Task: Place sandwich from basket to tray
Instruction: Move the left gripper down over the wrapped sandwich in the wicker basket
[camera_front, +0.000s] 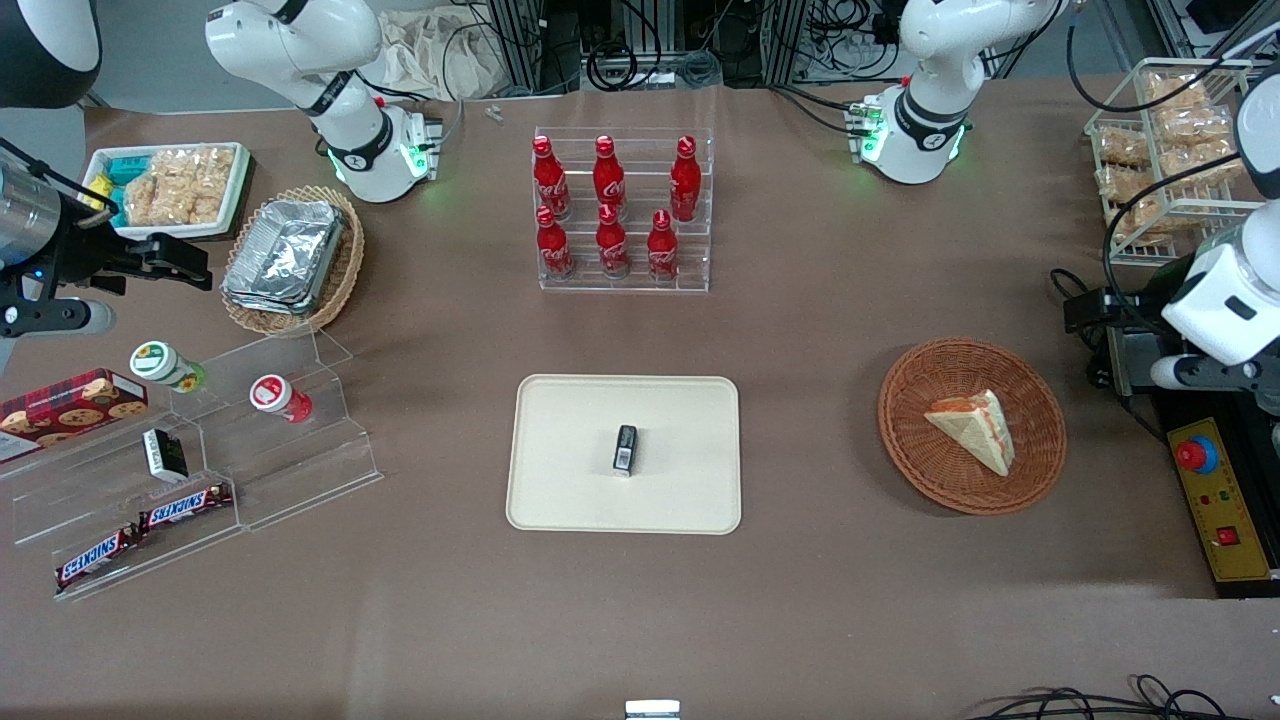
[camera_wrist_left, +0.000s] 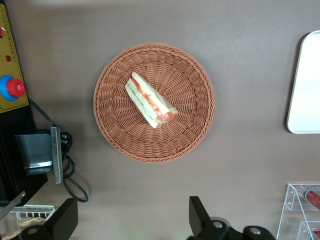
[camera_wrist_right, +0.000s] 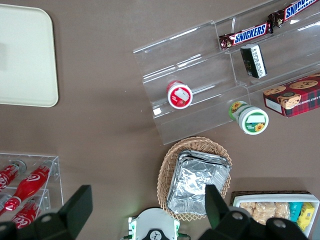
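The sandwich, a pale wedge with red-orange filling, lies in the round reddish-brown basket. The cream tray lies flat on the table, toward the parked arm's end from the basket. A small dark packet rests at its middle. My gripper hangs open high above the table, beside the basket toward the working arm's end. Nothing is between its fingers.
A yellow box with a red stop button and cables lie beside the basket at the table edge. A clear rack of cola bottles stands farther from the camera than the tray. A wire snack rack stands near my arm.
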